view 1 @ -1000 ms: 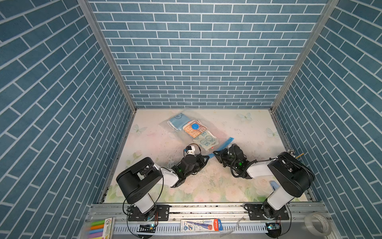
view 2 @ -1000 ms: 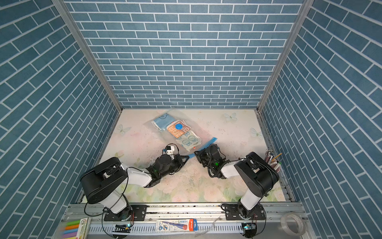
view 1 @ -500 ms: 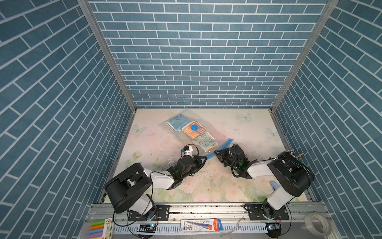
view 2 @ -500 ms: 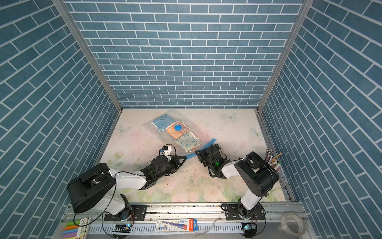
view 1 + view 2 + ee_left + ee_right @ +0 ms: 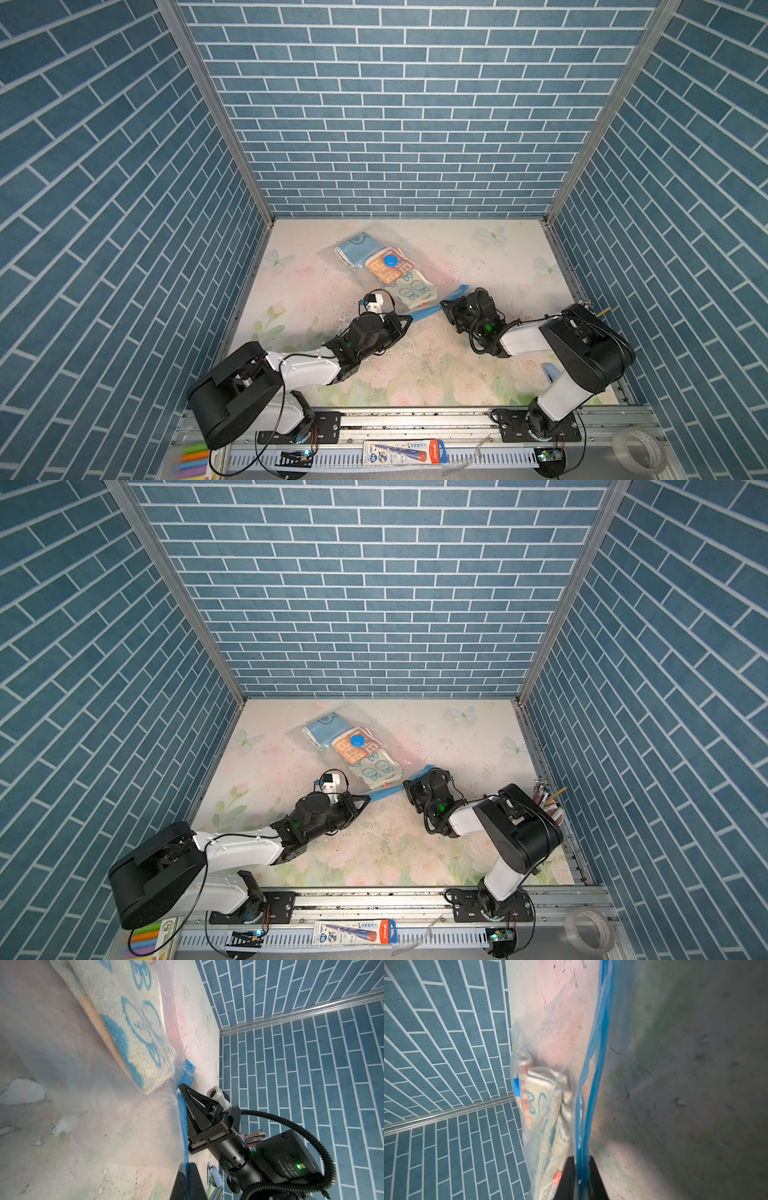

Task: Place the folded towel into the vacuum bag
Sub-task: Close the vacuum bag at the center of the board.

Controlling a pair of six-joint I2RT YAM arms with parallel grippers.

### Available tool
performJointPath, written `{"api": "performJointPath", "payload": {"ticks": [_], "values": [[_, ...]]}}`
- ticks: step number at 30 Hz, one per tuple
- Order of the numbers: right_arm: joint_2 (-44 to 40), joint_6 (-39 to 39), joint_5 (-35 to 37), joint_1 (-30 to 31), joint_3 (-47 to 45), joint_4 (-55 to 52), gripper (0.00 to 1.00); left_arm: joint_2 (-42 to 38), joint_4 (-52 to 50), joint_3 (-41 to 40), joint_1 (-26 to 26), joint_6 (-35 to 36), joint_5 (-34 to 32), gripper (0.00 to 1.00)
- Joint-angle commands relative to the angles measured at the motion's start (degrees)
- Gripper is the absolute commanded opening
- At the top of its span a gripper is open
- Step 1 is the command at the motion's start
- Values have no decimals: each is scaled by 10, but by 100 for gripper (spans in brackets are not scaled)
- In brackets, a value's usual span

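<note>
**Towel bagged, mouth held.** The cream folded towel (image 5: 409,289) lies inside the vacuum bag (image 5: 444,281) at mid-table, next to two other towels. Insertion looks done, and sealing seems to remain. Your left gripper (image 5: 409,319) and right gripper (image 5: 444,306) each pinch the blue zip strip (image 5: 428,310), with both arms stretched low and the wrists converging.

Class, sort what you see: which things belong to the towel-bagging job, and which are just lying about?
Job: vacuum bag, zip strip, folded towels inside, left gripper and right gripper pinching the strip.
Lying about: tape roll, pen packet, markers, loose pens.
</note>
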Motion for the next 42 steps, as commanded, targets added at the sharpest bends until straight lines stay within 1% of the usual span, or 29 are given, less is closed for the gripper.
{"api": "performJointPath", "payload": {"ticks": [1,6,21,42], "values": [[33,-1,232,-75,-23,-129,0,-63,-3,-12,15,21,-15,0],[31,-6,235,-84,-18,-139,0,-101,-39,-17,28,27,-12,0],[34,-8,245,-104,-15,-147,0,-171,-93,-34,51,33,-8,0],[38,-14,252,-127,-16,-151,0,-212,-123,-45,59,36,-9,0]]}}
